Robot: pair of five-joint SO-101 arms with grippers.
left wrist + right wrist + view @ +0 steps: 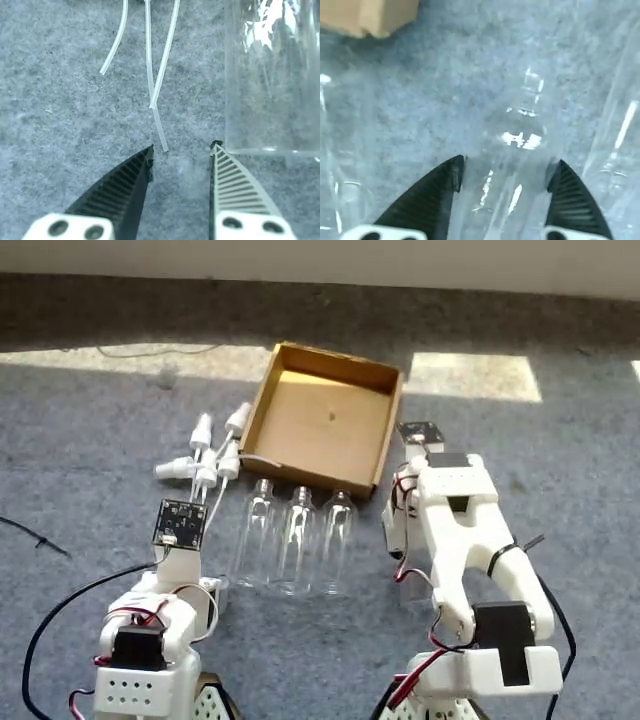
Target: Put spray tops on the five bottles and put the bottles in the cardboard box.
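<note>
Two arms at a grey carpeted worktop (80, 440). Cardboard box (325, 420) at upper centre, open side up. Three clear bottles (297, 535) lying side by side just below it. White spray tops (210, 460) clustered left of the box. Right gripper (509, 162) with fingers apart, either side of a further bottle (520, 140). Left gripper (183, 146) with fingers apart, near thin dip tubes (155, 100).

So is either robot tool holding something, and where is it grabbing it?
The left tool holds nothing. The right tool sits around the body of a clear bottle, but whether it grips it cannot be told.
</note>
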